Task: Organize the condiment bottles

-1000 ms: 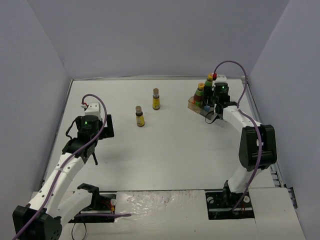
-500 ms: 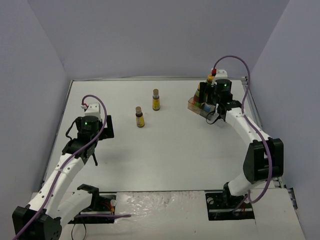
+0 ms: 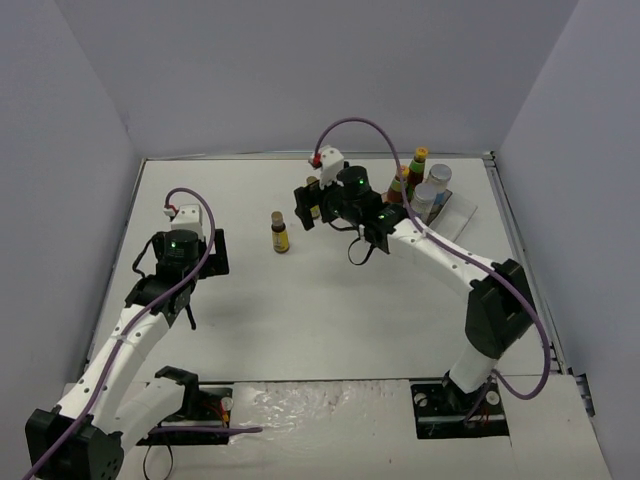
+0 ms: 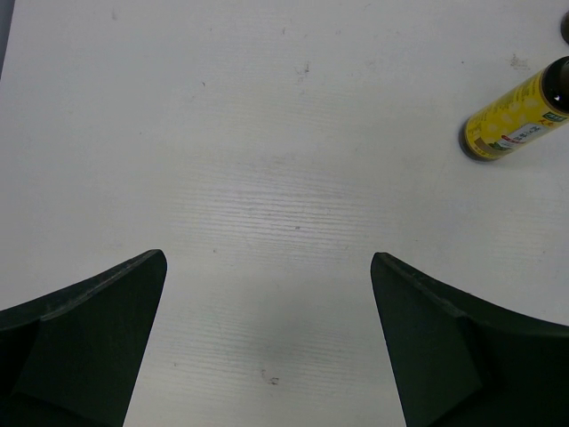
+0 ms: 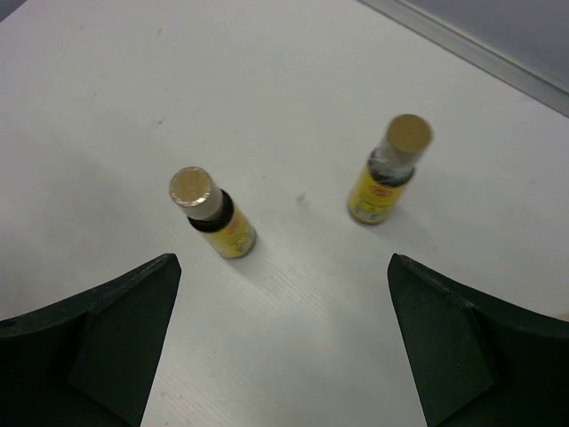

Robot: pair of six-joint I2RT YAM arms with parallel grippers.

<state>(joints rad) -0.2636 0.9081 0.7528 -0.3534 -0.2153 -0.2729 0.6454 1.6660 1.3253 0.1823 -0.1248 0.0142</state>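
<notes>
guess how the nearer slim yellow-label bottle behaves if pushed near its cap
The bottle stands upright, tall and narrow on a small base, so a high push would probably tip it. Being round, it would likely roll on the table once down. It looks rigid, unlikely to deform.

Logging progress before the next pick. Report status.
Left fingers open, empty. Right fingers open, over two yellow-label bottles standing loose. Other bottles grouped at tray. Nothing blocking.
</notes>
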